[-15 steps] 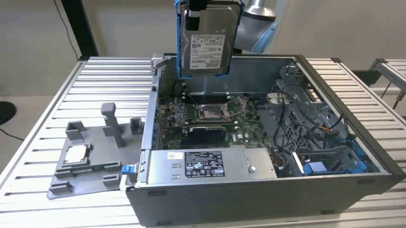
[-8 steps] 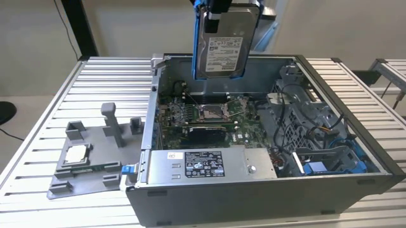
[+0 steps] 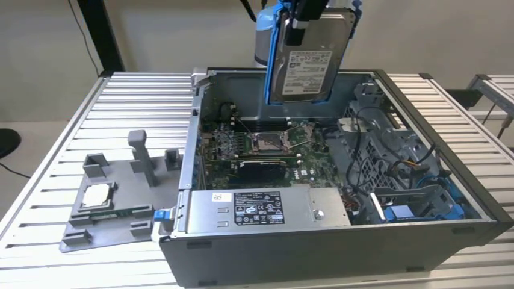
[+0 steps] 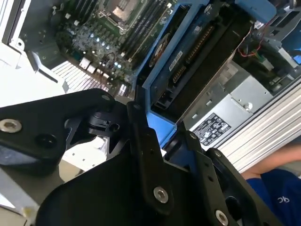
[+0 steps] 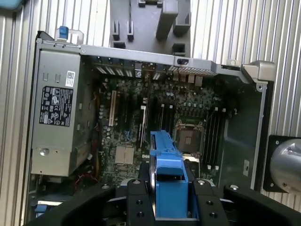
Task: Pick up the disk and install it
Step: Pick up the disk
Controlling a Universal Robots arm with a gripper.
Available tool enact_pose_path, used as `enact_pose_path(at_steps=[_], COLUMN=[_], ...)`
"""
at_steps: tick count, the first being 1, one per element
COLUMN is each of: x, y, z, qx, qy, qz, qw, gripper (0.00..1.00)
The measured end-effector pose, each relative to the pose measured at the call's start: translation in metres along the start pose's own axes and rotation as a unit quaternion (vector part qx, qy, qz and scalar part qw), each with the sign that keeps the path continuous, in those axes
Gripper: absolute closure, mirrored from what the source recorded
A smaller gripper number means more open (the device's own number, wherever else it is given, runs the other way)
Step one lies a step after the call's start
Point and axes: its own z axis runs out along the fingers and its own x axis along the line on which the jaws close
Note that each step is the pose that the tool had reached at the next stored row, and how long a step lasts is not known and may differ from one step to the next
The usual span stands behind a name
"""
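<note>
The disk (image 3: 309, 66) hangs upright above the open computer case (image 3: 482, 205), its white label facing the exterior camera and its blue carrier frame along the edges. My gripper (image 3: 315, 13) is shut on its top end, over the rear half of the case. In the first wrist view the blue frame (image 5: 167, 174) sits between the black fingers of the gripper (image 5: 169, 190), above the motherboard (image 5: 188, 108). In the second wrist view the disk (image 4: 188, 52) shows edge-on, reaching out from the gripper (image 4: 164, 134).
A grey power-supply box (image 3: 265, 208) lies along the case's front. A drive bay with blue parts (image 3: 410, 208) sits at the exterior view's right. A grey fixture plate (image 3: 112, 232) carrying a CPU chip (image 3: 96, 195) lies beside the case. A person's blue sleeve (image 4: 277, 188) is nearby.
</note>
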Motion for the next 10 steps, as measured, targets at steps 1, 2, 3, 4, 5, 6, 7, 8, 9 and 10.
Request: enact_pose_path(at_steps=[1, 2, 3, 4, 5, 6, 7, 8, 9, 10], x=[0.0019, 0.0038, 0.0058, 0.0077, 0.0097, 0.0115, 0.0155, 0.0176, 0.0217, 0.0238], y=[-0.0039, -0.0075, -0.0107, -0.0136, -0.016, -0.0178, -0.0213, -0.0231, -0.0265, -0.0284], z=[-0.0003, -0.0006, -0.001, -0.0012, -0.0015, -0.0017, -0.0021, -0.0024, -0.0028, -0.0031], qx=[-0.0001, -0.0001, -0.0002, -0.0002, -0.0003, -0.0004, -0.0005, -0.0005, -0.0006, -0.0006], qy=[0.0, 0.0, 0.0, 0.0, -0.0001, -0.0001, -0.0001, -0.0001, -0.0001, -0.0001], qz=[0.0, 0.0, 0.0, 0.0, 0.0, 0.0, 0.0, 0.0, 0.0, 0.0], qw=[1.0, 1.0, 1.0, 1.0, 1.0, 1.0, 1.0, 1.0, 1.0, 1.0], gripper=[1.0, 1.0, 1.0, 1.0, 1.0, 1.0, 1.0, 1.0, 1.0, 1.0])
